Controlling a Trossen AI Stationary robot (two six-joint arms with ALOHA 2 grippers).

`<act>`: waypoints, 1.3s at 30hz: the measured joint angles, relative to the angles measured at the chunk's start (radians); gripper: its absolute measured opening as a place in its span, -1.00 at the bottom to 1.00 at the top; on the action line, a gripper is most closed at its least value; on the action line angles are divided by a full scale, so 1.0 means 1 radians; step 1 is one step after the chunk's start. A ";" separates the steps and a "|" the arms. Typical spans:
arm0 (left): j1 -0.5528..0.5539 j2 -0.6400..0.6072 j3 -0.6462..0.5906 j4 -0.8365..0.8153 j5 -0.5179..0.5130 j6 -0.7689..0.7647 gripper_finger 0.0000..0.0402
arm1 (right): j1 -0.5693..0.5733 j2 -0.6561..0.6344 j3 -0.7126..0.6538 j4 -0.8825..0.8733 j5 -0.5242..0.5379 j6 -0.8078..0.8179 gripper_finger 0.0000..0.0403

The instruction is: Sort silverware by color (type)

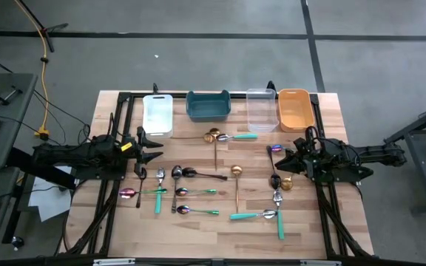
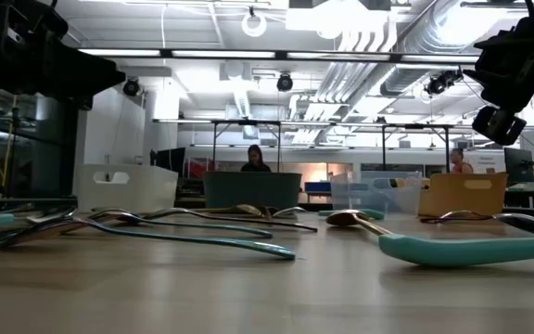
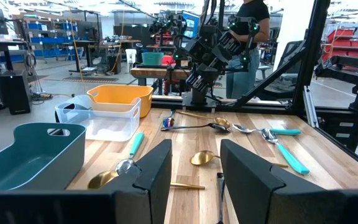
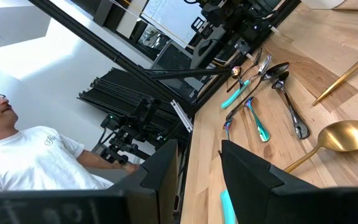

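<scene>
Left gripper: the left arm's two dark fingers [image 3: 194,180] stand parted with a clear gap between them; nothing sits in the gap and nothing is touched; in the high view the left gripper [image 1: 152,146] hangs over the table's left side, just in front of the white bin.
Right gripper: the right arm's dark fingers [image 4: 197,171] are likewise parted and hold nothing; in the high view the right gripper [image 1: 287,157] is over the table's right side, near the iridescent purple-pink spoon [image 1: 274,150].
Silverware: all of it lies loose on the pale wooden plank table [image 1: 198,229]; none lies in a bin.
Left cluster: one silver spoon with a matte teal-green handle lies crossed with a glossy dark spoon [image 1: 198,174] and a pink-tinted one [image 1: 128,193].
Centre: a gold spoon with a round polished bowl and thin straight handle [image 1: 237,185]; nearer the bins, a copper spoon [image 1: 214,137] touching a teal-handled spoon [image 1: 239,137].
Right cluster: teal-handled silver pieces [image 1: 261,215] lie near the table's front right.
Bins: four smooth plastic rectangles in a row along the far edge; white bin [image 1: 157,114], teal bin [image 1: 208,105], clear bin [image 1: 261,109], orange bin [image 1: 295,108].
Beyond the table: a person in a white shirt [image 4: 33,155] shows in the right wrist view.
</scene>
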 joint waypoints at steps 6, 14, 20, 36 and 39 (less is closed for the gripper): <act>0.000 0.000 0.000 0.000 0.000 0.000 -0.36 | 0.000 0.000 0.000 0.000 0.000 0.000 -0.41; 0.000 0.000 0.000 0.000 0.000 0.000 -0.36 | 0.000 0.000 0.000 0.000 0.000 0.000 -0.41; 0.000 0.000 0.000 0.000 0.000 0.000 -0.36 | 0.000 0.000 0.000 0.000 0.000 0.000 -0.41; 0.000 0.000 0.000 0.000 0.000 0.000 -0.36 | 0.000 0.000 0.000 -0.001 0.011 -0.019 -0.41; 0.000 0.000 0.000 0.000 0.000 0.000 -0.36 | 0.000 0.000 0.000 -0.001 0.014 -0.035 -0.41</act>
